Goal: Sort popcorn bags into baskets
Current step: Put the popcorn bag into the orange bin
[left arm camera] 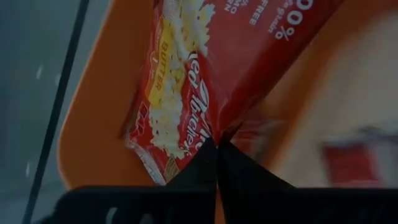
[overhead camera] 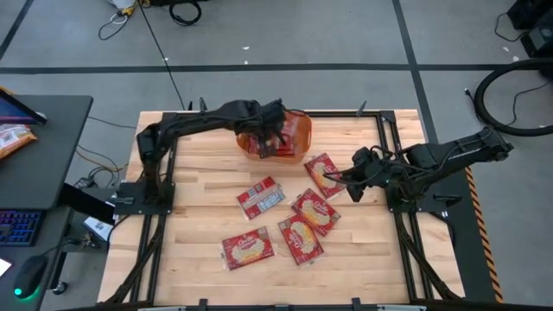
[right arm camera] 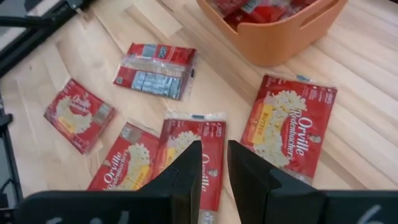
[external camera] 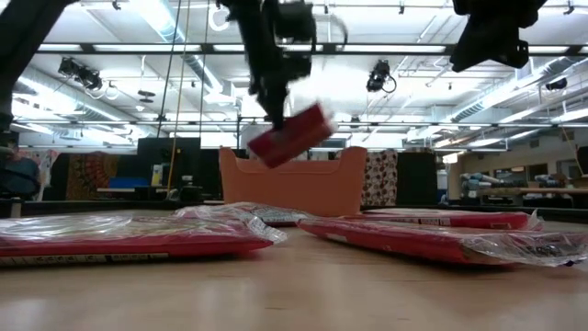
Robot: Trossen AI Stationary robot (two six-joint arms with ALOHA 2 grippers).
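My left gripper (overhead camera: 275, 131) is shut on a red popcorn bag (external camera: 292, 135) and hovers over the orange basket (overhead camera: 294, 130), which stands near the table's far edge. Red bags (right arm camera: 261, 9) lie inside the basket. Several more popcorn bags lie flat on the table, among them one (overhead camera: 324, 173) near the basket, one (overhead camera: 261, 197) with its printed back up, and one (overhead camera: 248, 248) toward the near edge. My right gripper (overhead camera: 350, 183) hangs open above the table beside the bag nearest the basket and holds nothing; its fingers (right arm camera: 186, 174) stand a small gap apart. My left gripper pinches the popcorn bag by one edge (left arm camera: 208, 127) between its two fingers (left arm camera: 242, 177), coming from above and pointing down. The bag is lifted clear and hangs tilted below the fingers, above the basket's (external camera: 294, 184) opening.
The table's black frame rails run along its left and right sides (overhead camera: 393, 155). A dark desk with a keyboard and an orange snack bag (overhead camera: 13, 138) stands left of the table. Bare wood lies on the table's left part (overhead camera: 194, 181).
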